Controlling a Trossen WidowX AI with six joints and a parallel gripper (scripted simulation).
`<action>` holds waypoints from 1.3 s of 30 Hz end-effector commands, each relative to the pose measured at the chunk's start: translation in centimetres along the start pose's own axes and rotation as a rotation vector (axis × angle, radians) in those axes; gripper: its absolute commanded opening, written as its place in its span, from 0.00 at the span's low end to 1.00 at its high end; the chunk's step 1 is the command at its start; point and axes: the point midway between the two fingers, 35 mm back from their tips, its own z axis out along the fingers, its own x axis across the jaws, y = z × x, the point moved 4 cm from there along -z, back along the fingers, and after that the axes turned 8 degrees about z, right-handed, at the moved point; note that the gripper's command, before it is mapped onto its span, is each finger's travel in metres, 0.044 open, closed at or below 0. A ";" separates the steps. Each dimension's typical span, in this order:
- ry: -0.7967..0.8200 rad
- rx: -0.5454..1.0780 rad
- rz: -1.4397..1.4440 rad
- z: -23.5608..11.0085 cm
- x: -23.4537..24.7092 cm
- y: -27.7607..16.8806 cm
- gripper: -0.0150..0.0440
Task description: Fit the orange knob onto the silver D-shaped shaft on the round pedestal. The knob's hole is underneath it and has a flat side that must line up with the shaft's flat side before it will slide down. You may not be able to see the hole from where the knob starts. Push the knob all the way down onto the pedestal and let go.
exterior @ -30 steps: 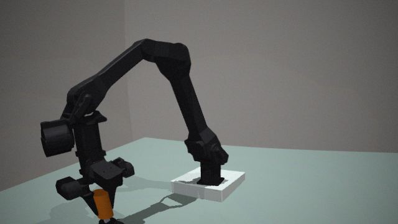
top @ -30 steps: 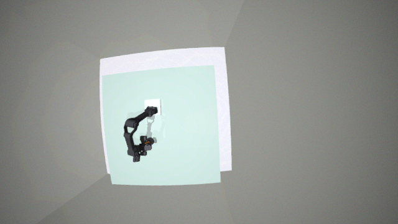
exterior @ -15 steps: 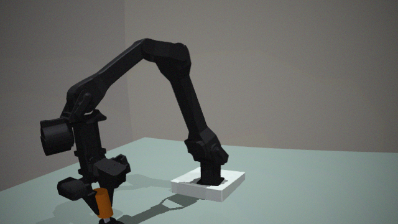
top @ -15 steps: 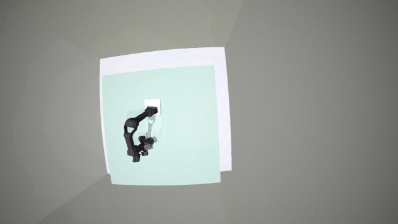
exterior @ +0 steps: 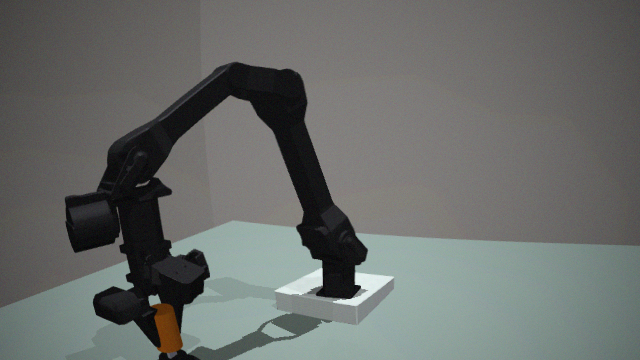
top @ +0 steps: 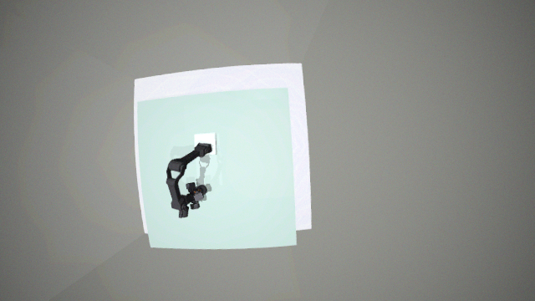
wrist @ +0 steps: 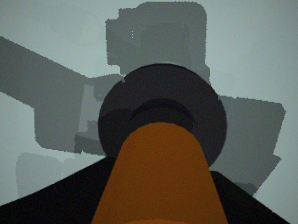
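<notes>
The orange knob is an upright cylinder, leaning slightly in the exterior view. My gripper is shut on it, one black finger on each side. The dark round pedestal is directly below the knob. A short bit of the silver shaft shows between the knob's lower end and the pedestal, so the knob is not down on the pedestal. The knob's hole and the flat sides are hidden. I cannot tell whether the shaft's tip is inside the hole.
The arm's white square base block stands on the pale green table top, behind the pedestal in the exterior view. The arm arches from it over to the knob, and its shadows fall around the pedestal.
</notes>
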 end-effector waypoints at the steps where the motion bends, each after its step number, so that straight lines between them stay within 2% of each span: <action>1: -0.001 0.001 -0.004 0.1 0.0 0.0 0.25; 19: -0.001 0.001 -0.004 -0.4 0.0 0.0 0.25; 26: -0.001 0.001 -0.203 -0.4 -0.1 0.0 0.25; 39: -0.001 0.001 -0.214 0.0 0.0 0.0 0.25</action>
